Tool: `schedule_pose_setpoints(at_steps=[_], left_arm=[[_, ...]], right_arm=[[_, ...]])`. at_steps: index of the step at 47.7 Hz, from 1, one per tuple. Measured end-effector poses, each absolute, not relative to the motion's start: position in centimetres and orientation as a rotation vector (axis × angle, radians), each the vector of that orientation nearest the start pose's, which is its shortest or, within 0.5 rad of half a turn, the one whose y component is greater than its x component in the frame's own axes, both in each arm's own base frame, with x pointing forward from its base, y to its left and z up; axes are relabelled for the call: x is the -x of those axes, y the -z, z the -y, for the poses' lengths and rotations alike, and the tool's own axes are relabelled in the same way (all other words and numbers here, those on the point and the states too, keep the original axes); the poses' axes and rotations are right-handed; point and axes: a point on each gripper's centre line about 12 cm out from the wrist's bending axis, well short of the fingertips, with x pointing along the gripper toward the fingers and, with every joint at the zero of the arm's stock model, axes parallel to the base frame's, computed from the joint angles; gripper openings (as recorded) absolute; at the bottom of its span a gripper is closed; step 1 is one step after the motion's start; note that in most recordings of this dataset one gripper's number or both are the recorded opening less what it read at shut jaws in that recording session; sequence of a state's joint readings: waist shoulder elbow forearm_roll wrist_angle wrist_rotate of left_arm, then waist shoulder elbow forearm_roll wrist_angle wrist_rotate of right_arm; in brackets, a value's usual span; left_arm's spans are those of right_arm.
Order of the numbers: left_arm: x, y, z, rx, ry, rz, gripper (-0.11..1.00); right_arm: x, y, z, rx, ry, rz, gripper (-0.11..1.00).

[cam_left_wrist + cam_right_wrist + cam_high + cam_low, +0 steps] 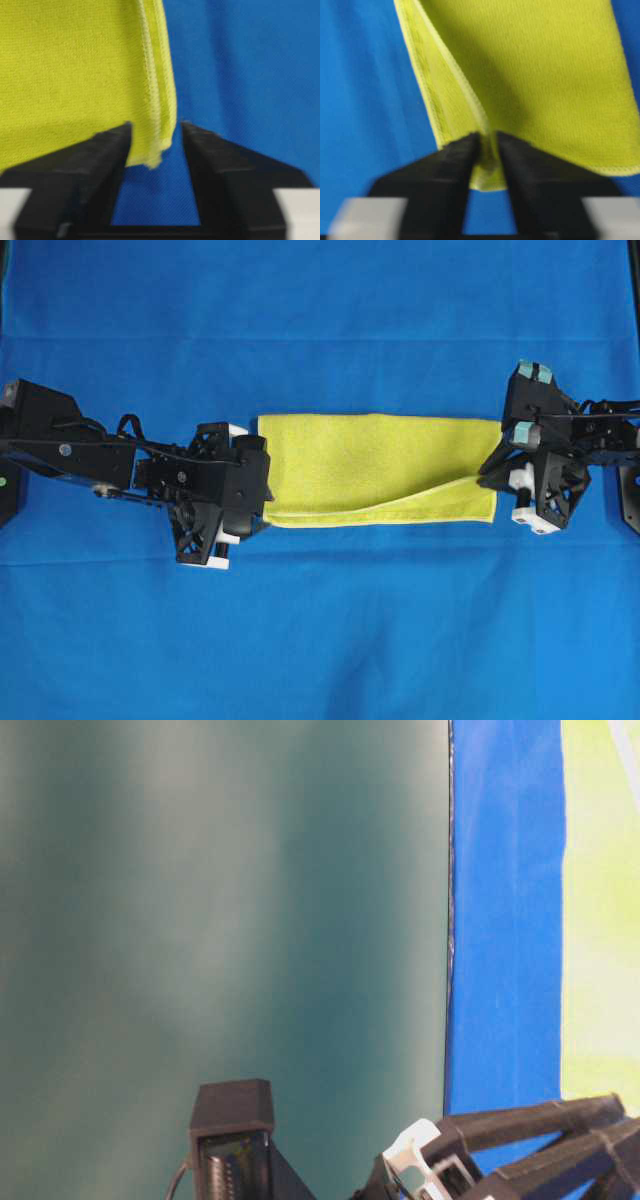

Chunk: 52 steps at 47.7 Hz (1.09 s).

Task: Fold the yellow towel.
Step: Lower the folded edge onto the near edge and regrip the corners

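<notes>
The tabletop is covered by a big blue cloth [320,320]. In its middle the yellow towel [370,465] is laid, folded into a long strip. It looks thin, soft and floppy, so it is best taken by its corners. A corner is seen between the parted fingers of the left gripper [152,145]. Another is pinched by the right gripper [487,150].

My left gripper [245,485] reaches in slanting down from the left, its jaws parted with a clear gap on one side. My right gripper [503,472] comes in from the right; its fingers [445,167] stand slightly apart, the gap between them narrow.
</notes>
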State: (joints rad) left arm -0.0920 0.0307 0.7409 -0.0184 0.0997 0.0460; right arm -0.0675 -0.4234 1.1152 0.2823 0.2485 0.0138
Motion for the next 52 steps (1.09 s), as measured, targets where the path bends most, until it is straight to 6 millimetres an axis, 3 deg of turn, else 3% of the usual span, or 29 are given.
schedule_pose_setpoints(at_steps=[2, 5, 13, 21, 31, 42, 52], left_arm=[[-35.9, -12.7, 3.5, -0.056, 0.098, -0.865, 0.55], [-36.0, -13.0, 3.5, -0.047, 0.095, -0.858, 0.59], [-36.1, -15.1, 3.3, -0.055, 0.095, -0.801, 0.56], [-36.3, -15.6, 0.2, -0.047, 0.026, -0.788, 0.56], [-36.5, -15.4, -3.1, -0.024, -0.054, -0.795, 0.56], [-36.9, -12.3, -5.2, -0.017, -0.092, -0.877, 0.56], [-36.7, -10.2, -6.6, -0.008, -0.118, -0.934, 0.55]], right_arm=[[-23.2, -14.2, 0.7, -0.33, 0.13, -0.915, 0.56], [-23.1, -14.7, 0.7, -0.328, 0.125, -0.896, 0.66], [-22.6, -17.3, 1.4, -0.291, 0.127, -0.785, 0.61], [-22.1, -18.3, 3.7, -0.286, 0.209, -0.731, 0.61], [-22.0, -15.8, 5.3, -0.3, 0.274, -0.85, 0.61], [-22.3, -12.5, 6.8, -0.326, 0.332, -0.984, 0.61], [-22.8, -10.7, 7.5, -0.33, 0.351, -1.031, 0.61]])
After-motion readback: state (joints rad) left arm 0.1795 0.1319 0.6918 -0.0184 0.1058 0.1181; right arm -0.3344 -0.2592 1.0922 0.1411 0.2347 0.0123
